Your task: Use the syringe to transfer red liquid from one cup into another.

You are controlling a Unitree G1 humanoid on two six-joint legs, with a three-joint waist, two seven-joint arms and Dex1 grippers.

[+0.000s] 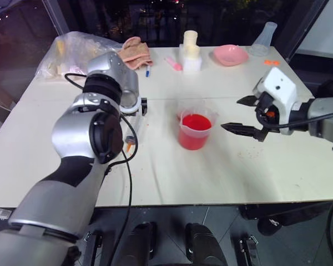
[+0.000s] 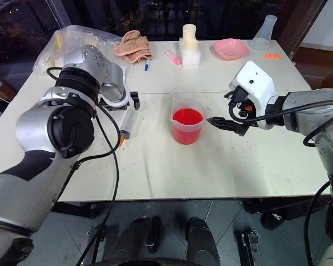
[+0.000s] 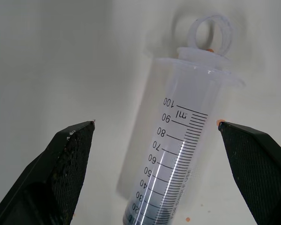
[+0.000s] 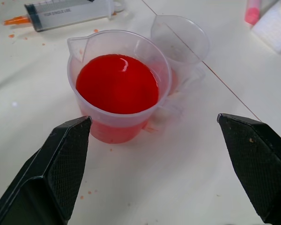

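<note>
On the white counter (image 1: 255, 166), just left of centre, lies the syringe (image 2: 127, 122), flat, orange tip toward the near edge, plunger ring toward the far side. Directly above it hangs the left claw (image 3: 154, 136), jaws spread to their widest and straddling the barrel with a clear gap on either side, gripping nothing. In the left wrist view, plunger pushed well in and no red visible inside the barrel, so no liquid drawn as yet.

Mid-counter stands the beaker (image 1: 195, 131), holding a good depth of red liquid (image 4: 117, 83). Right behind it, touching or nearly so, sits the clear empty cup (image 4: 180, 40), dry as far as can be judged, perhaps a faint pink tint from the beaker's colour showing through.

To the right of the beaker hovers the right claw (image 1: 244, 115), likewise spread wide and empty, aimed at the beaker but apart from it.

Small orange-red specks scattered over the counter near the syringe and beaker.

Judged progress: very early. Syringe not yet picked up, nothing transferred. Left to do: close on the barrel, lift, dip the tip into the red liquid, pull the plunger, move over to the clear cup, press out. Right claw seemingly placed to steady the beaker or work the plunger; which one, impossible to say.
</note>
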